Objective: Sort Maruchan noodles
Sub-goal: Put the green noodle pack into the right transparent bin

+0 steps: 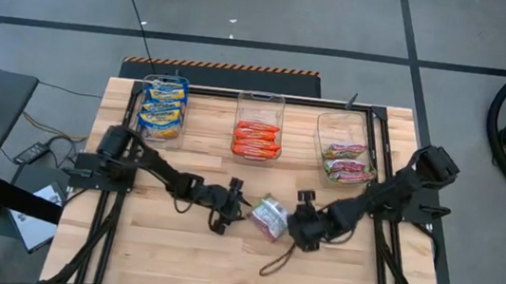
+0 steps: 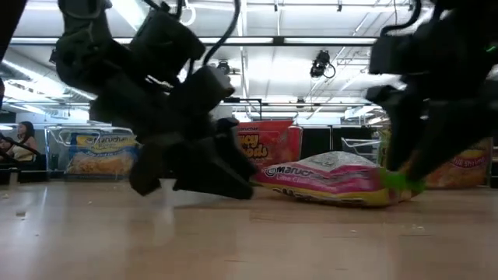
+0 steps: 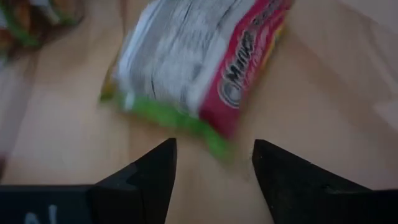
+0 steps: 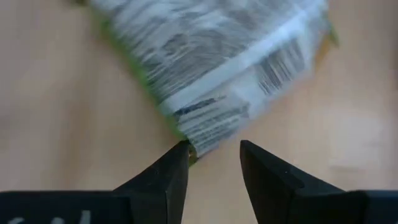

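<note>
loose packet (image 1: pixel 269 217): silvery-white, pink, green edge | binned packets: yellow-blue (image 1: pixel 162 111), orange-red (image 1: pixel 256 140) | table (image 1: pixel 182 258): pale wood

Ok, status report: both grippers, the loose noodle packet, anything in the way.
Left gripper open, just left of the packet. Right gripper open, at its right edge. Silver-pink noodle packet flat on the table, held by neither. Nothing in the way.

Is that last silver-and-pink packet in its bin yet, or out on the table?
Out. The silver-and-pink packet lies flat on the table between the left gripper and right gripper, both open, short of the right-hand bin.
</note>
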